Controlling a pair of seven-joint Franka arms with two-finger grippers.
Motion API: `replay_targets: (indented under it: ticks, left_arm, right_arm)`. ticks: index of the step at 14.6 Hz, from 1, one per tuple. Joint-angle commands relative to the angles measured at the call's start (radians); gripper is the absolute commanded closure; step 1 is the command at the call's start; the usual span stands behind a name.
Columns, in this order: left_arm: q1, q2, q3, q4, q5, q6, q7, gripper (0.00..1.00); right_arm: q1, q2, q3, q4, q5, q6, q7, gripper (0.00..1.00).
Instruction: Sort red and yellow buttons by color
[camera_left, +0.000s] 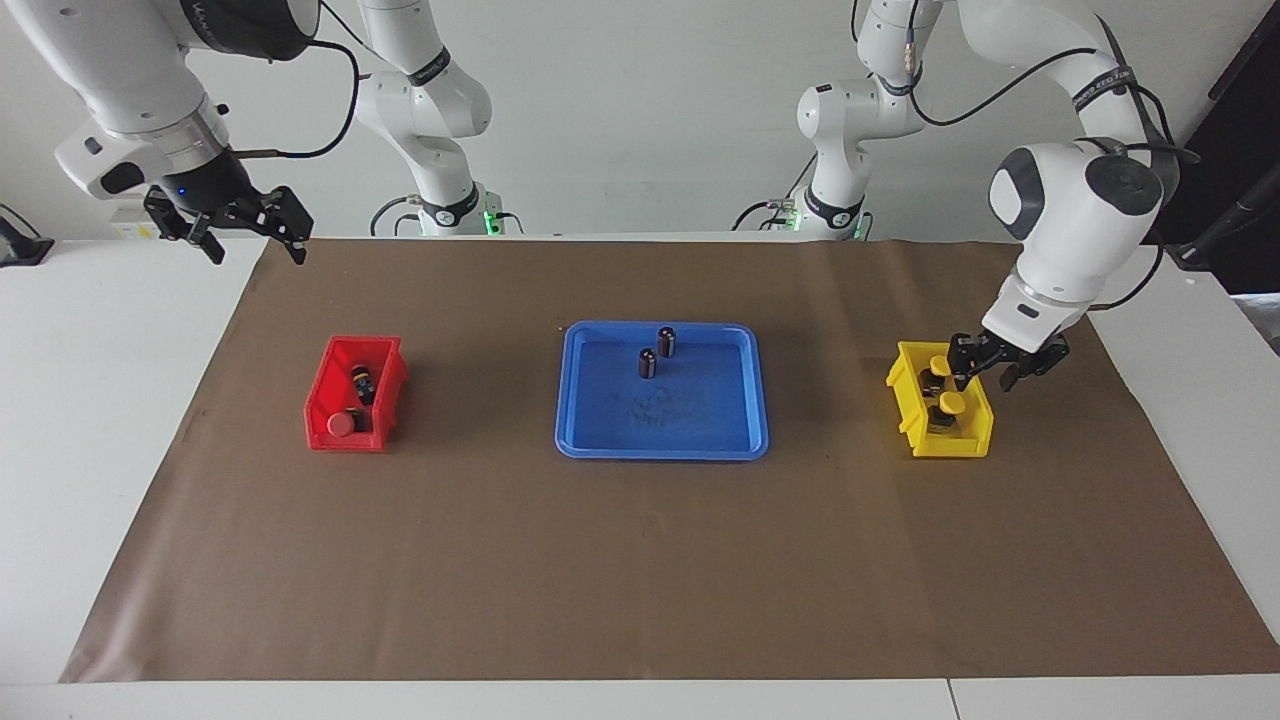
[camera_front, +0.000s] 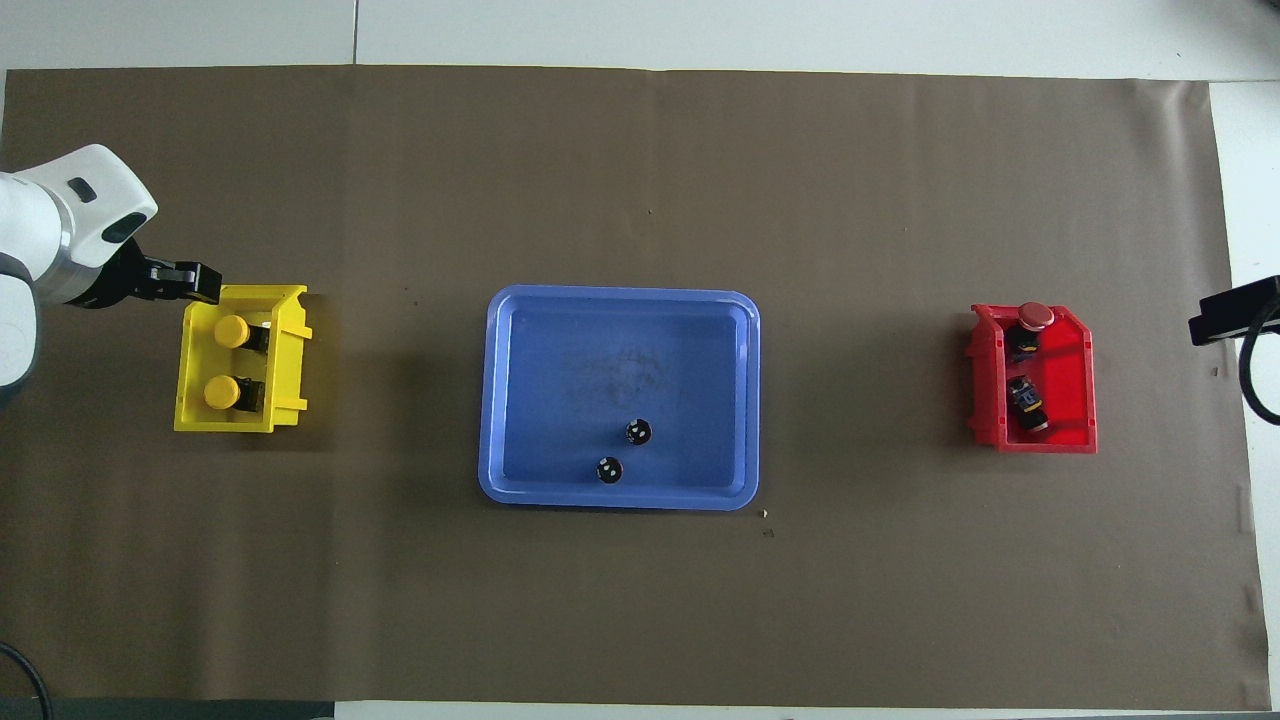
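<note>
Yellow dome-capped push buttons, two, sit side by side in the small yellow plastic bin (camera_left: 940, 440) at the left arm's end of the table: one (camera_left: 951, 403) nearer the bin's open-fronted end, the other (camera_left: 938, 365) nearer the robots, just beside the left gripper (camera_left: 986, 368). Overhead view shows both caps as clean discs (camera_front: 221, 392) (camera_front: 231, 331), each with a black body lying toward the tray side; facing view shows them at a slant.

Left gripper: fingers parted, holding nothing, raised over the bin's robot-side corner. Overhead view (camera_front: 180, 283) puts it at the bin's edge (camera_front: 290, 360), clear of the buttons.

Right gripper (camera_left: 250, 232): jaws spread wide, empty, waiting high over the table's edge at the right arm's end. Overhead view catches only a dark sliver of it at the frame's margin (camera_front: 1230, 322).

Red dome-capped push buttons, two, in the small red plastic bin (camera_left: 320, 420), well apart from both grippers. One red cap (camera_left: 341, 424) shows plainly; the second button (camera_left: 363, 382) lies on its side, its cap hard to see in either view. Overhead: cap (camera_front: 1035, 316), tipped body (camera_front: 1026, 396), bin (camera_front: 1075, 390).

Blue rectangular plastic tray (camera_left: 700, 440) between the bins holds two dark capless cylinders (camera_left: 647, 363) (camera_left: 667, 342), upright. Overhead view shows only their round tops (camera_front: 607, 470) (camera_front: 638, 432), tray rim (camera_front: 490, 400).

Brown paper sheet (camera_left: 640, 580) covers the table.
</note>
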Motion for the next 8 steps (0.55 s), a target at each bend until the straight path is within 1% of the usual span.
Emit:
replay_targets:
  ticks: [1, 2, 4, 5, 6, 8]
  left_arm:
    - [-0.027, -0.001, 0.002, 0.159, -0.011, -0.164, -0.001, 0.00]
    - [-0.030, 0.008, 0.002, 0.223, -0.026, -0.222, -0.001, 0.00]
    - [-0.019, -0.002, 0.012, 0.255, -0.131, -0.245, -0.025, 0.00]
    - [-0.019, -0.013, 0.015, 0.256, -0.141, -0.255, -0.019, 0.00]
    - [-0.019, -0.039, 0.014, 0.258, -0.138, -0.277, -0.019, 0.00]
    - [-0.019, -0.049, 0.012, 0.284, -0.136, -0.313, -0.019, 0.00]
  right_arm:
    - [-0.010, -0.013, 0.011, -0.008, 0.013, -0.013, 0.007, 0.00]
    - [-0.010, -0.013, 0.011, -0.008, 0.013, -0.013, 0.007, 0.00]
    - [-0.010, -0.013, 0.011, -0.008, 0.013, -0.013, 0.007, 0.00]
    - [-0.010, -0.013, 0.011, -0.008, 0.013, -0.013, 0.007, 0.00]
    - [-0.010, -0.013, 0.011, -0.008, 0.013, -0.013, 0.007, 0.00]
    - [-0.010, -0.013, 0.011, -0.008, 0.013, -0.013, 0.007, 0.00]
